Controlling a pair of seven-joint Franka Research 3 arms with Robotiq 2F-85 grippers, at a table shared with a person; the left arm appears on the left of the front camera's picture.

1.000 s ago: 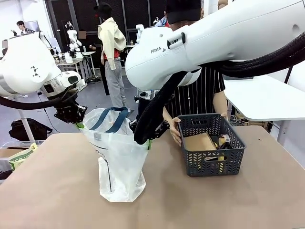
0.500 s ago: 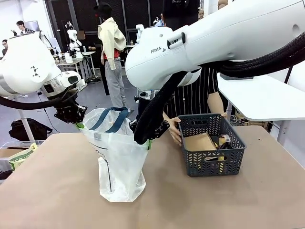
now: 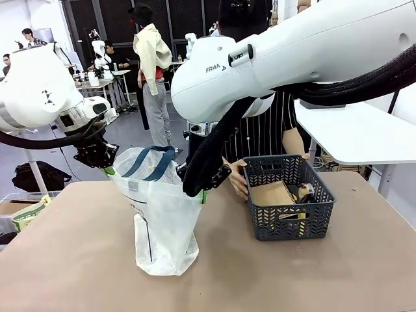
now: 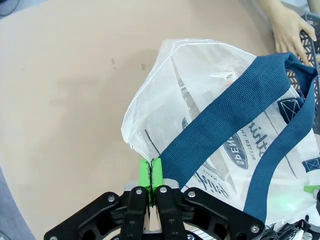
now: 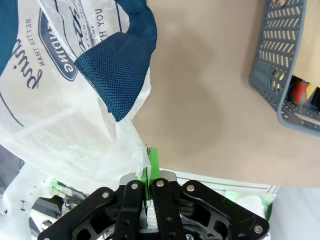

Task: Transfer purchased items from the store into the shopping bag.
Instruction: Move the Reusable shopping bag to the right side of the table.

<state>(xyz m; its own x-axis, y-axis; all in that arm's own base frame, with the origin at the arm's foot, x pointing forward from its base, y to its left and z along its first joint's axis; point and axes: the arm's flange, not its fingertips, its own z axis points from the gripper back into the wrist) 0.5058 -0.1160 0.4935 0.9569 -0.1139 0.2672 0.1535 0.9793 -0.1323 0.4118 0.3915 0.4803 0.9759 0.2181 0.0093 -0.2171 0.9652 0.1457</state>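
Nothing has shifted this past second. The left claw [image 4: 151, 167] and right claw [image 5: 150, 161] stay pinched on opposite rims of the shopping bag [image 3: 162, 221], holding it open on the surface [image 3: 71, 260]. The purchased items [image 3: 274, 194] still lie in the store basket [image 3: 289, 220], with a person's hand [image 3: 238, 179] at its rim. Loading looks ready but not yet begun.

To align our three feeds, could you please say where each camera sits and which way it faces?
Front view: between the arms, facing across the table at the person; left arm and right arm show.
Left wrist view: on the left wrist, looking down the left end effector, shut on the shopping bag rim.
Right wrist view: on the right wrist, looking down the right end effector, shut on the bag's other side.
Shared: both wrist views show the basket.
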